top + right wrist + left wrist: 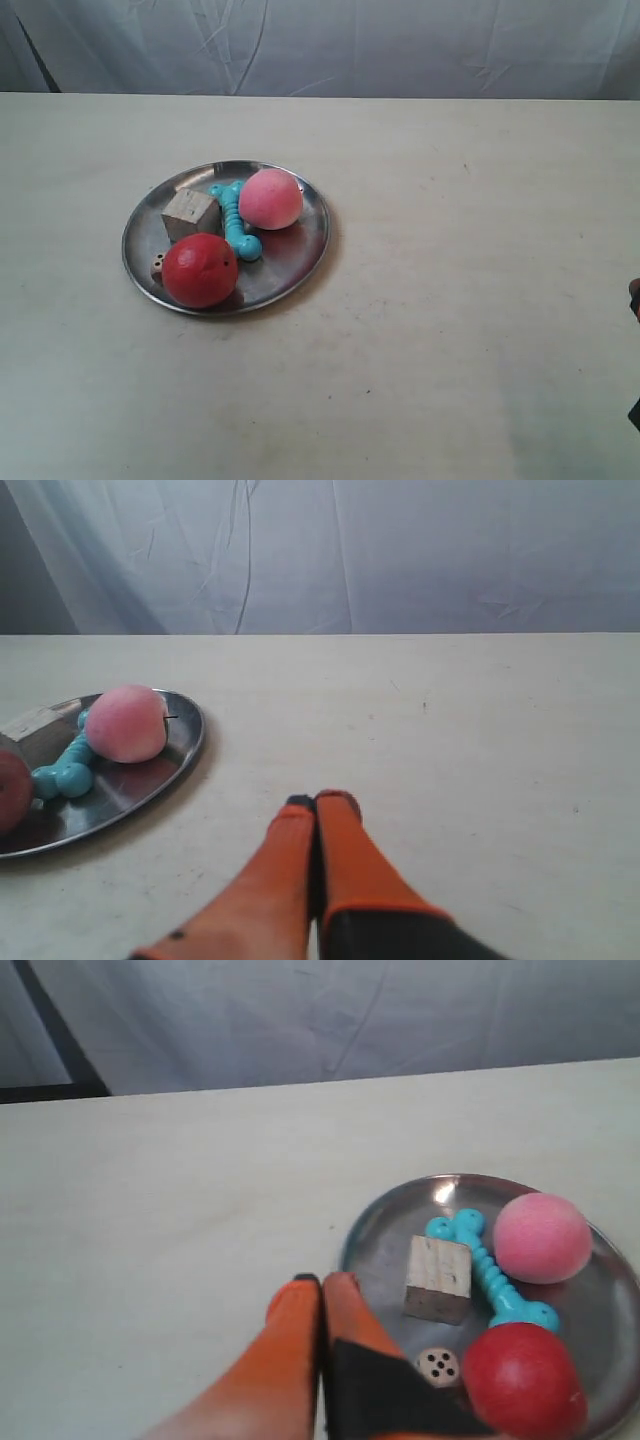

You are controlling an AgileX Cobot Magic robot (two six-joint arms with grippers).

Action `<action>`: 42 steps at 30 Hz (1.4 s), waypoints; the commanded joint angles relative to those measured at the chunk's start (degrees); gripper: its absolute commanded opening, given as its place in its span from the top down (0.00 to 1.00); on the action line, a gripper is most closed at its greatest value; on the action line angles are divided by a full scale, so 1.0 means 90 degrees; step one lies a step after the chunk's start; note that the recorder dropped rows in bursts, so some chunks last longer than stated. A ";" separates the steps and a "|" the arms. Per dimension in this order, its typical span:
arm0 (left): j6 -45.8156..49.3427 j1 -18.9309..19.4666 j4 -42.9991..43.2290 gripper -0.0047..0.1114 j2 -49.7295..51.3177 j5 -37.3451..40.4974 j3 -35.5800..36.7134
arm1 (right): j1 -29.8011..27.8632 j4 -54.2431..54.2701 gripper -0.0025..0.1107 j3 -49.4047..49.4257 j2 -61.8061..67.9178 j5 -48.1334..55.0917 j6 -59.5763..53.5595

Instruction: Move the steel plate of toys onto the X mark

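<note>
The steel plate (300, 265) lies on the pale table, left of centre in the exterior view. It holds a pink ball (270, 198), a red ball (200, 269), a teal bone toy (237, 225), a wooden cube (190, 213) and a small die (158, 267). My left gripper (321, 1280) is shut and empty, its orange fingers high above the table, away from the plate (385, 1230). My right gripper (318, 801) is shut and empty over bare table, apart from the plate (180, 740). I cannot make out the X mark.
A grey cloth backdrop (400, 45) hangs behind the table's far edge. A dark sliver of the arm at the exterior view's right (635, 295) shows at the frame edge. Bare beige tabletop (480, 300) stretches beside the plate.
</note>
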 commanded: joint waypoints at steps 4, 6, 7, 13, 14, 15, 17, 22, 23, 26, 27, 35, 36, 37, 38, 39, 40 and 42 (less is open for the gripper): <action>-0.1015 -0.0063 0.0812 0.96 -0.1699 -0.0807 0.1620 | -0.0028 0.0109 0.98 0.0007 -0.0028 -0.0030 -0.0053; -0.1178 -0.0063 0.0797 0.96 -0.2163 -0.1195 0.2169 | -0.0028 0.0109 0.98 0.0007 -0.0028 -0.0030 -0.0053; -0.1502 -0.0063 0.0865 0.96 -0.2552 -0.1440 0.2619 | -0.0028 0.0109 0.98 0.0007 -0.0028 -0.0030 -0.0053; -0.1652 -0.0063 0.1253 0.96 -0.3911 -0.1455 0.3902 | -0.0028 0.0108 0.98 0.0007 -0.0028 -0.0007 -0.0053; -0.1652 -0.0063 0.1270 0.96 -0.4049 -0.1455 0.3993 | -0.0028 0.0108 0.98 0.0007 -0.0028 0.0002 -0.0053; -0.1652 -0.0063 0.1270 0.96 -0.4312 -0.1441 0.4136 | -0.0028 0.0108 0.98 0.0007 -0.0028 0.0007 -0.0053; -0.1652 -0.0063 0.1270 0.96 -0.4620 -0.1441 0.4242 | -0.0028 0.0108 0.98 0.0007 -0.0028 0.0007 -0.0053; -0.1626 -0.0063 0.1270 0.96 -0.4653 -0.1580 0.4242 | -0.0028 0.0108 0.98 0.0007 -0.0028 0.0007 -0.0053; -0.1626 -0.0063 0.1270 0.96 -0.4653 -0.1580 0.4242 | -0.0028 0.0108 0.98 0.0007 -0.0028 0.0007 -0.0053; -0.1626 -0.0063 0.1270 0.96 -0.4653 -0.1580 0.4242 | -0.0028 0.0108 0.98 0.0007 -0.0028 0.0007 -0.0053; -0.1626 -0.0063 0.1270 0.96 -0.4653 -0.1580 0.4242 | -0.0028 0.0108 0.98 0.0007 -0.0028 0.0007 -0.0053; -0.1626 -0.0063 0.1270 0.96 -0.4653 -0.1580 0.4242 | -0.0028 0.0121 0.98 0.0007 -0.0028 -0.0020 -0.0053; -0.1626 -0.0063 0.1270 0.96 -0.4653 -0.1580 0.4242 | -0.0028 0.0121 0.98 0.0007 -0.0028 -0.0020 -0.0053; -0.1626 -0.0063 0.1270 0.96 -0.4653 -0.1580 0.4242 | -0.0028 0.0121 0.98 0.0007 -0.0028 -0.0020 -0.0053; -0.1626 -0.0063 0.1270 0.96 -0.4653 -0.1580 0.4242 | -0.0028 0.0121 0.98 0.0007 -0.0028 -0.0020 -0.0053; -0.1626 -0.0063 0.1270 0.96 -0.4653 -0.1580 0.4242 | -0.0028 0.0121 0.98 0.0007 -0.0028 -0.0020 -0.0053; -0.1626 -0.0063 0.1270 0.96 -0.4653 -0.1580 0.4242 | -0.0028 0.0121 0.98 0.0007 -0.0028 -0.0020 -0.0053; -0.1626 -0.0063 0.1270 0.96 -0.4653 -0.1580 0.4242 | -0.0028 0.0121 0.98 0.0007 -0.0028 -0.0020 -0.0053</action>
